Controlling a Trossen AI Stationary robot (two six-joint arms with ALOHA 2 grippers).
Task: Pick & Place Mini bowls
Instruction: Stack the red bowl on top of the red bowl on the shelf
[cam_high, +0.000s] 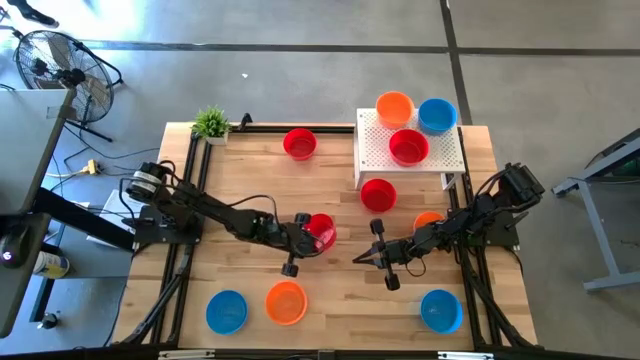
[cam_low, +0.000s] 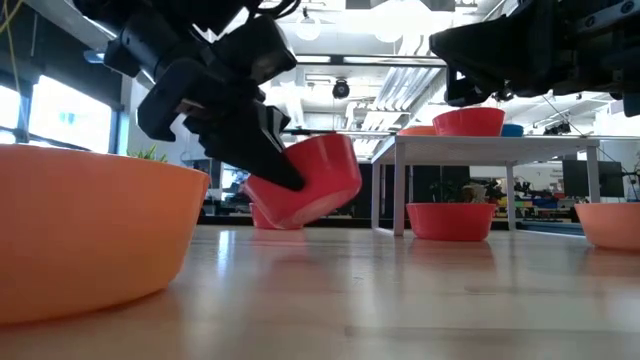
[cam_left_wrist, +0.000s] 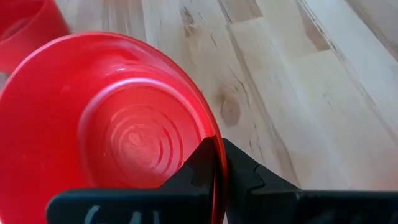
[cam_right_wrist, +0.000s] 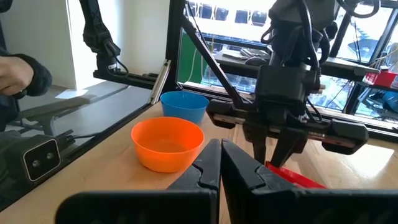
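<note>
- Ten mini bowls show from above, in red, orange and blue, spread over the wooden table (cam_high: 330, 300) and the white perforated stand (cam_high: 440, 155).
- Taking the table's middle as the clock's centre in the high view, the left gripper (cam_high: 312, 236) sits just off centre toward 9 o'clock, its fingers pinching the rim of a red bowl (cam_high: 322, 231).
- The low view shows that red bowl (cam_low: 305, 182) tilted and lifted off the wood, gripped at its edge; the left wrist view shows its rim (cam_left_wrist: 214, 155) caught between the two dark fingers (cam_left_wrist: 193, 174).
- The right gripper (cam_high: 362, 259) lies near 4 o'clock of centre, fingers pressed together with nothing between them, pointing toward the left arm.
- On the stand at 1 o'clock rest an orange bowl (cam_high: 394, 107), a blue bowl (cam_high: 437, 115) and a red bowl (cam_high: 408, 146).
- Another red bowl (cam_high: 378, 194) sits on the table in front of the stand, and one more red bowl (cam_high: 299, 143) lies at 12 o'clock.
- At 7 o'clock stand a blue bowl (cam_high: 227, 311) and an orange bowl (cam_high: 286, 302), close together.
- A blue bowl (cam_high: 441, 309) lies at 5 o'clock; an orange bowl (cam_high: 428, 219) shows partly behind the right arm at 3 o'clock.
- A small green plant (cam_high: 211, 124) stands at the 11 o'clock corner.
</note>
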